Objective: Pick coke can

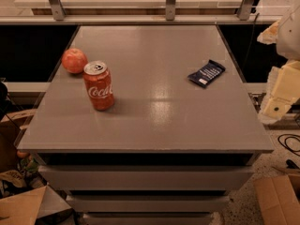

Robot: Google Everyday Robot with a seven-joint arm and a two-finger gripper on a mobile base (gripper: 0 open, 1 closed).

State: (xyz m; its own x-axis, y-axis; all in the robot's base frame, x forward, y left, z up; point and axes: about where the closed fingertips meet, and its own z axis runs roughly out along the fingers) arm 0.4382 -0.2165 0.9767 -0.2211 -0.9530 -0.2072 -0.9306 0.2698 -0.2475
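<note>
Judged best to reach across for the small red cylindrical aluminium coke can (99,86) from its right side, staying clear of the round red apple (74,60) just behind and left of it, then to close around mid-body. Found the can upright on the flat grey table top (159,121). Saw the cream plastic gripper (282,90) far right of the can, well apart from it. Could not judge its spread.

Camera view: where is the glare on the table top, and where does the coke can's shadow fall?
Camera view: warm, dim light; a pale glare patch lies mid table top, right of the coke can; the can's faint shadow spreads right of its base; the gripper, at the right edge, looks brightly lit.
</note>
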